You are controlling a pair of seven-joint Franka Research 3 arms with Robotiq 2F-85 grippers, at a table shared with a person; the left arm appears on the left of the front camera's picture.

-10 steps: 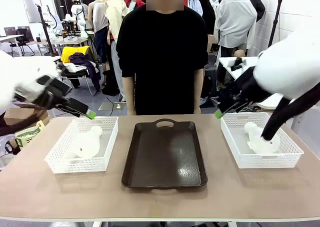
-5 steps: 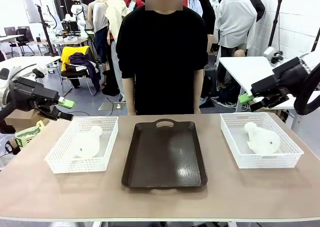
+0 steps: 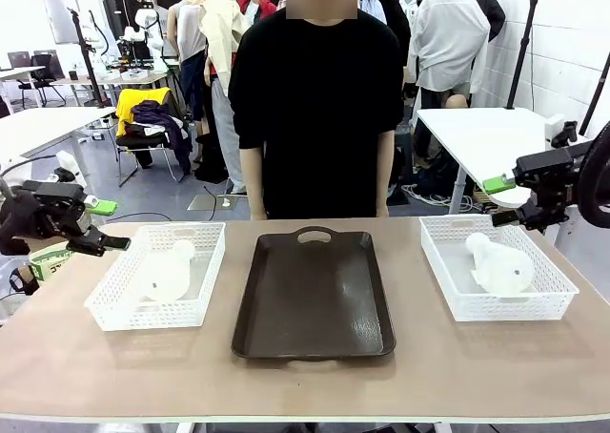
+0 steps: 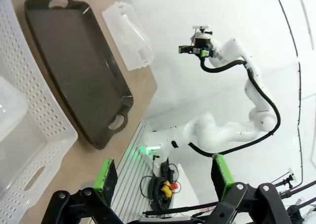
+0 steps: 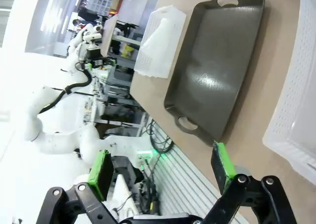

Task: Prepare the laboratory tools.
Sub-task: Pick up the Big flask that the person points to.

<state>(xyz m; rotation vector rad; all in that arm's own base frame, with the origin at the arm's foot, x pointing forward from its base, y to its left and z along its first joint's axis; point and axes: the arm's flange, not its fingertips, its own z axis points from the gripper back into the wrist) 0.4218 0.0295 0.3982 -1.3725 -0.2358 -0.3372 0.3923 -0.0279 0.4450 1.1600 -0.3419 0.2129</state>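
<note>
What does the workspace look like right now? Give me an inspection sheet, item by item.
Surface: tan table; dark brown tray at centre, nothing on it.
Job's things: left flask lying in the left mesh basket; right flask lying in the right mesh basket.
Clutter: small printed item off the left edge, unclear what.
Grippers: left gripper and right gripper open, holding nothing, raised clear of the baskets.
Cables: black cable loop on the right arm.
Surroundings: person in black shirt at the far side; others behind.

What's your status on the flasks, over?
Left gripper open, raised beside left basket. Right gripper open, raised beside right basket. Left flask, right flask lying on their sides in baskets, unheld. Person standing behind tray.
</note>
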